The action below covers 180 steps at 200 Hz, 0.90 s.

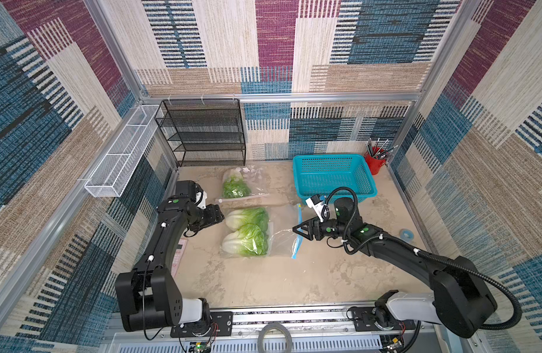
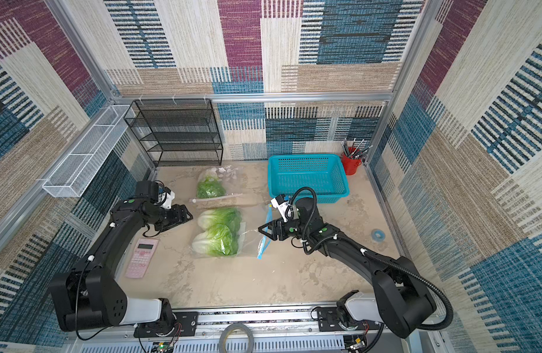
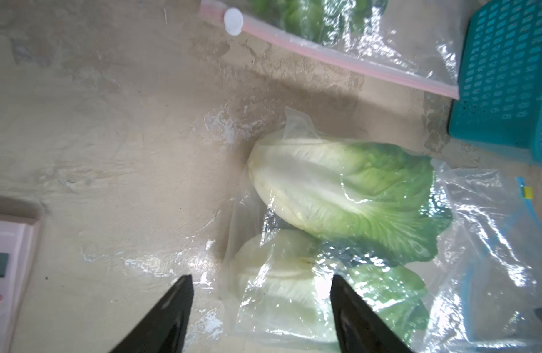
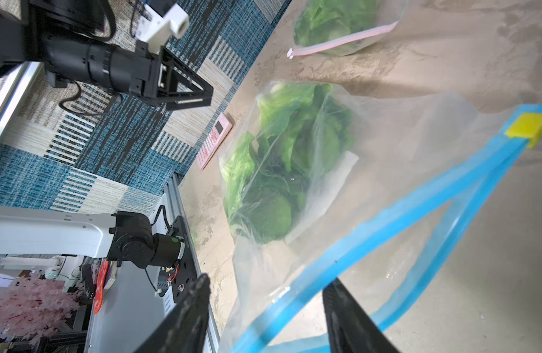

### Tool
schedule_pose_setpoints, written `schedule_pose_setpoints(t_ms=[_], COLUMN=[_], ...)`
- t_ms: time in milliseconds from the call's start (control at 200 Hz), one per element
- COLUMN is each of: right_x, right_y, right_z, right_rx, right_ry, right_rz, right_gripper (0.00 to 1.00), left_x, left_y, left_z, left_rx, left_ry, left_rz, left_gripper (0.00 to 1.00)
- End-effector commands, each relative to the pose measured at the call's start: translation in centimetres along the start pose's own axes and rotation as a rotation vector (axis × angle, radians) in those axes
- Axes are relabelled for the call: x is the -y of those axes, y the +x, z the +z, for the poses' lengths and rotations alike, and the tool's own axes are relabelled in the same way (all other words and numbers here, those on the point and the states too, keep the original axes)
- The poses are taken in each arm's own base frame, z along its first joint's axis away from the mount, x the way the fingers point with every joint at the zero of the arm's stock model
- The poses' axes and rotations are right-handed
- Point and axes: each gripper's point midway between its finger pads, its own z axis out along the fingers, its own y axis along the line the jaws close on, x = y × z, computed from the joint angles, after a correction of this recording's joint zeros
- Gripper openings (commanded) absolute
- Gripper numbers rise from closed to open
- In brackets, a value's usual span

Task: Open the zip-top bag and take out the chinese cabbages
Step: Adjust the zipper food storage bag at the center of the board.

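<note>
Right gripper (image 4: 265, 308) around zip-top bag (image 4: 416, 214) rim, chinese cabbages (image 1: 247, 233) inside

Woven patchwork fabric walls (image 1: 294, 45) in blue, maroon and beige, framed by aluminium rails (image 1: 279, 97), enclose a mottled beige worktop (image 1: 263, 281). A black wire-mesh shelf rack (image 1: 202, 131) stands against the back wall.

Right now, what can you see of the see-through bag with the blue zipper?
The blue-zip bag is clear, crinkly plastic lying flat on the table. Its blue zip strip with a yellow slider gapes open. Chinese cabbages lie inside, white stalks away from the opening. The right gripper has its jaws around the zip edge.
</note>
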Motion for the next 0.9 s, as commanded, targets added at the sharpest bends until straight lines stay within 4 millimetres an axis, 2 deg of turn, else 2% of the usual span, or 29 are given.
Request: schedule_pose_setpoints(t_ms=[0,85,195,316,396,897], right_x=[-1.1,-0.9,-0.7,-0.6,-0.5,-0.7], right_y=[-1.5,-1.4,-1.2,-0.9,-0.7,-0.1], right_z=[0.2,0.3,0.5,0.6,0.6,0.8], right_rx=[0.037,0.033,0.032,0.028,0.029,0.029], right_ry=[-0.049,-0.047,-0.048,-0.057,-0.062,-0.1], right_rz=[-0.017,-0.013,-0.005,0.0,-0.003,-0.019], right_gripper=[0.49,0.47,0.44,0.43,0.43,0.4], left_x=[0.0,-0.3,-0.5,0.3,-0.3,-0.2], left_y=[1.0,1.7,1.7,2.1,2.5,2.1], left_z=[1.7,2.4,3.0,4.1,4.9,7.6], left_rx=[-0.055,-0.09,-0.075,-0.102,-0.134,-0.174], left_ry=[0.058,0.058,0.061,0.128,0.109,0.155], left_rz=[-0.032,-0.053,-0.073,-0.113,-0.14,-0.212], left_gripper=[0.72,0.72,0.72,0.71,0.71,0.68])
